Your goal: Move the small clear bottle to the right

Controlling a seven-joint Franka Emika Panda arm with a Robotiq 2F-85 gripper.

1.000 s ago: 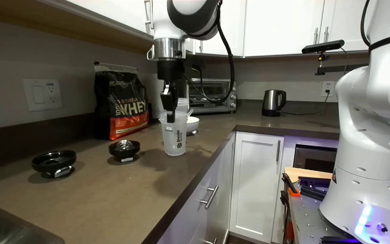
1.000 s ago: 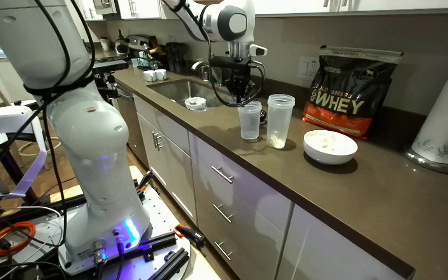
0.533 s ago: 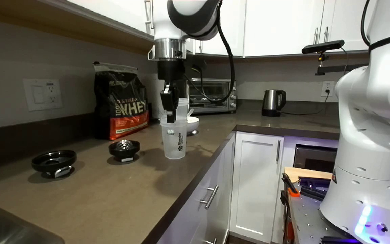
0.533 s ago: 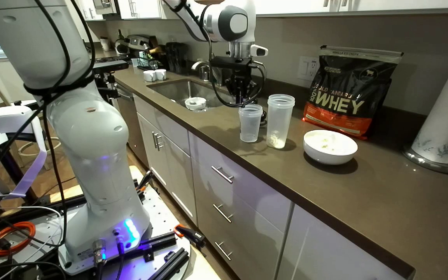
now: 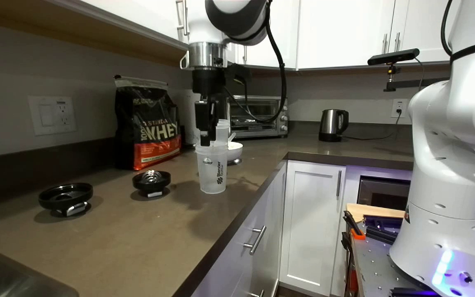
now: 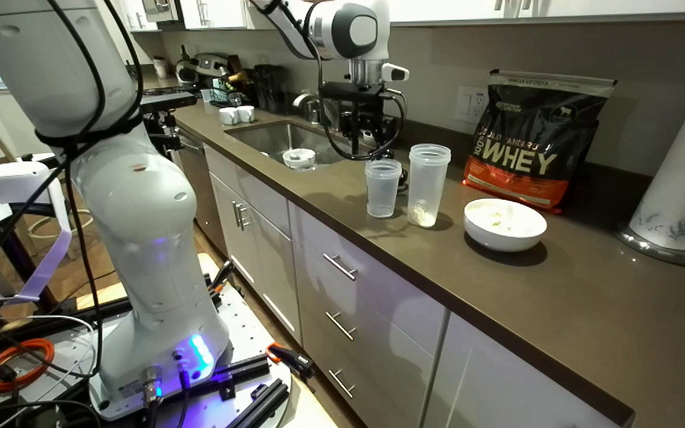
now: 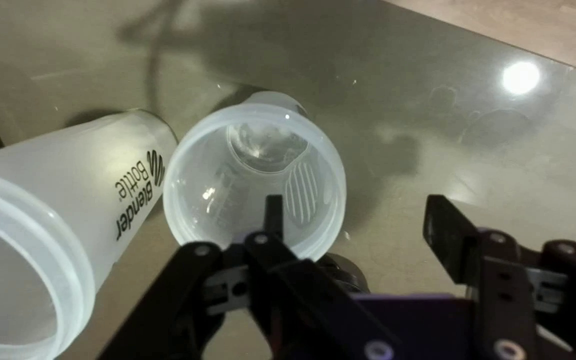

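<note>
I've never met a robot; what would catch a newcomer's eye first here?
Probably the big white arm stretched over the counter, its black fingers spread apart near the small clear bottle. Next, the black WHEY bag at the counter's back, and the taller clear bottle beside the small one.

Small clear bottle of smooth plastic, glossy bowl, shiny metal kettle
</note>
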